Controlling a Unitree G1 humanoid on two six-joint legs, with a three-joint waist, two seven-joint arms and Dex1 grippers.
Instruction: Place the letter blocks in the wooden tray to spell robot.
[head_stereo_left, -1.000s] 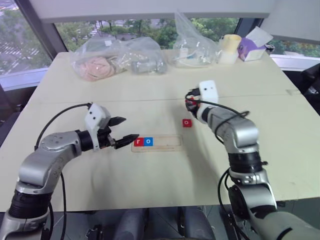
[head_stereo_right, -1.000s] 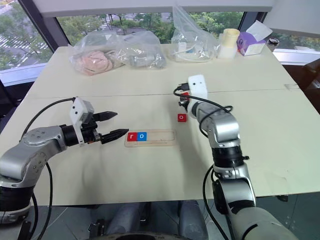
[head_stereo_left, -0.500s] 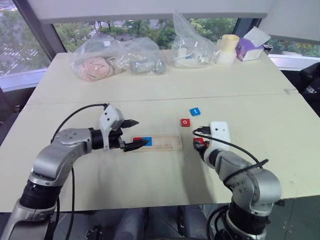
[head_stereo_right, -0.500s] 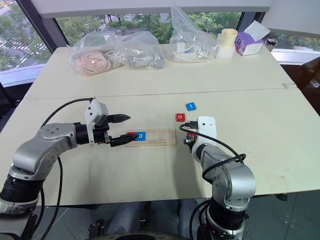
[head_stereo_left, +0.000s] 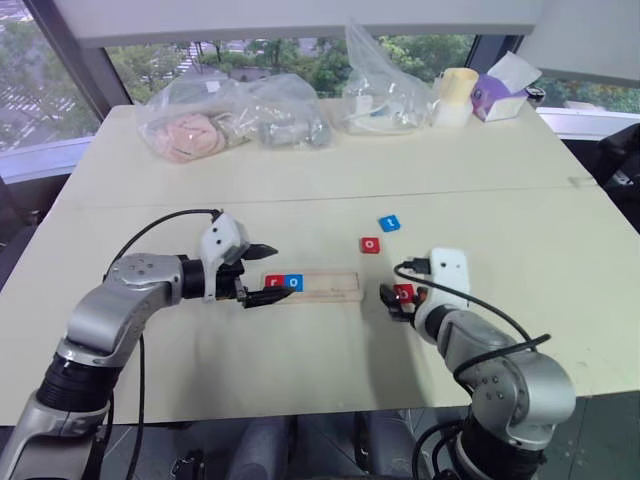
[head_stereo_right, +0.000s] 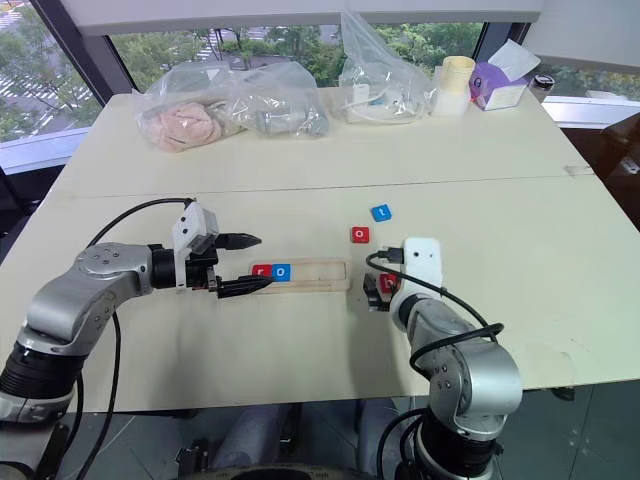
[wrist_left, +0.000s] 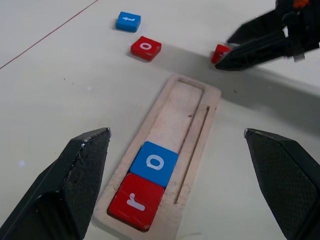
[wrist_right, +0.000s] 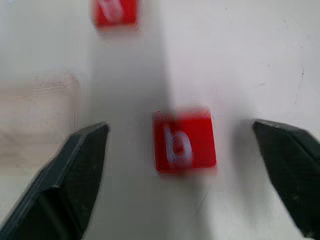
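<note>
The wooden tray (head_stereo_left: 335, 286) lies in the middle of the table with a red r block (head_stereo_left: 274, 282) and a blue o block (head_stereo_left: 293, 281) at its left end. My left gripper (head_stereo_left: 266, 273) is open at that end, one finger on each side of the tray (wrist_left: 182, 107). A red b block (wrist_right: 184, 141) lies just past the tray's right end. My right gripper (head_stereo_left: 398, 297) is open around it, both fingers (wrist_right: 75, 175) apart from it. A red o block (head_stereo_left: 371, 244) and a blue t block (head_stereo_left: 390, 223) lie farther back.
Clear plastic bags (head_stereo_left: 235, 118) with soft items lie along the far side, another bag (head_stereo_left: 385, 95) to their right. A pale cup (head_stereo_left: 458, 97) and a purple tissue box (head_stereo_left: 505, 95) stand at the back right corner. Windows run behind the table.
My right gripper came back from near the red o block to the tray's right end carrying the red b block, then opened and let it go. The left gripper moved a little to the right.
</note>
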